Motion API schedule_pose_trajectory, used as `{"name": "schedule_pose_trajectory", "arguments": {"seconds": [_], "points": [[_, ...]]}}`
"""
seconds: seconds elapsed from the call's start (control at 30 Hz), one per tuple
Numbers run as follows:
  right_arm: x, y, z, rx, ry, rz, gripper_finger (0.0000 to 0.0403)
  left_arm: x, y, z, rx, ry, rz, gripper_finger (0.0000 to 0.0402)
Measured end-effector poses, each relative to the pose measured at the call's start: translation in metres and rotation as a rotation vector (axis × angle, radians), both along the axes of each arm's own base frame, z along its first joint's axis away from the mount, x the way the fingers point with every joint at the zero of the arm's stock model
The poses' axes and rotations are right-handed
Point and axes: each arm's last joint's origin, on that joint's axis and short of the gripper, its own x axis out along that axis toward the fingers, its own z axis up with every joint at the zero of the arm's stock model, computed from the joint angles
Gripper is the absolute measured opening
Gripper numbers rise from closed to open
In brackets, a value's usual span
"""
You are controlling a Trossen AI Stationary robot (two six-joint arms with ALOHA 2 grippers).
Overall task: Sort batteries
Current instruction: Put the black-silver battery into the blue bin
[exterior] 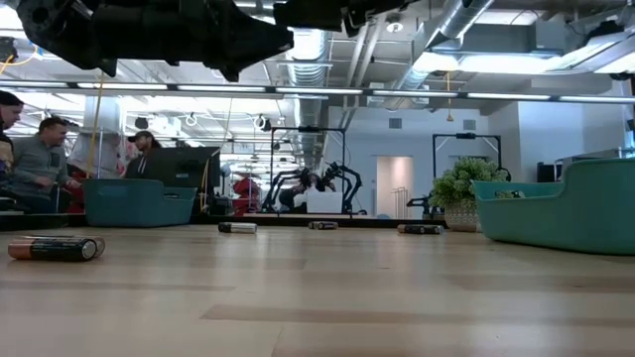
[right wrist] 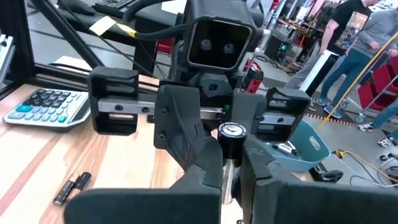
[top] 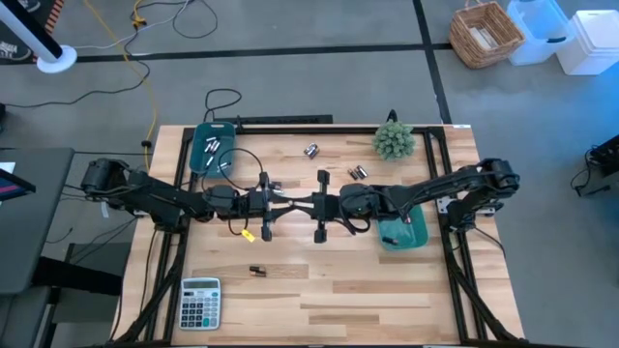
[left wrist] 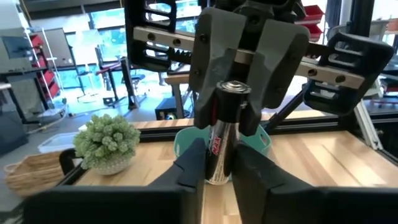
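Over the middle of the table my two grippers meet tip to tip, the left gripper (top: 295, 203) coming from the left and the right gripper (top: 324, 203) from the right. Between them stands one battery (left wrist: 222, 134), silver and dark with red print, its capped end (right wrist: 231, 130) up. Both grippers are shut on it. Other batteries lie loose on the wood: two at the far side (top: 311, 150) (top: 358, 172), two near the middle (top: 324, 176), and a dark pair at the near side (top: 256, 271). A few lie in the far-left teal bin (top: 213, 150). My left gripper (left wrist: 221, 177) pinches the battery's lower part (left wrist: 217, 167) between its two fingers, coming about level from the table's left. The battery stands roughly upright, clear of the table. My right gripper (right wrist: 229, 180) pinches the battery's upper part (left wrist: 231, 106) just below the cap, one finger on each side, level from the table's right.
A second teal bin (top: 401, 232) stands under the right arm. A small green plant (top: 394, 140) is at the far right, and a grey calculator (top: 200, 303) at the near left corner. People sit beyond the table's far side in the low view.
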Motion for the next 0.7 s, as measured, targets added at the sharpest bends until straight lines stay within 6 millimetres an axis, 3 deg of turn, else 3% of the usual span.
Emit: {"name": "schedule_pose_trajectory", "arguments": {"seconds": [0.17, 0.37, 0.7], "points": [[0.0, 0.0, 0.0, 0.013, -0.002, -0.003, 0.003, 0.0, 0.0, 0.0, 0.011, 0.002, 0.004, 0.0044], [0.0, 0.0, 0.001, 0.035, -0.008, -0.011, 0.0071, 0.0, 0.001, 0.0, 0.013, 0.006, 0.034, 0.0044], [-0.025, -0.003, 0.026, 0.035, 0.012, -0.032, 0.0204, -0.013, 0.005, -0.003, -0.006, 0.008, 0.146, 0.0044]]}}
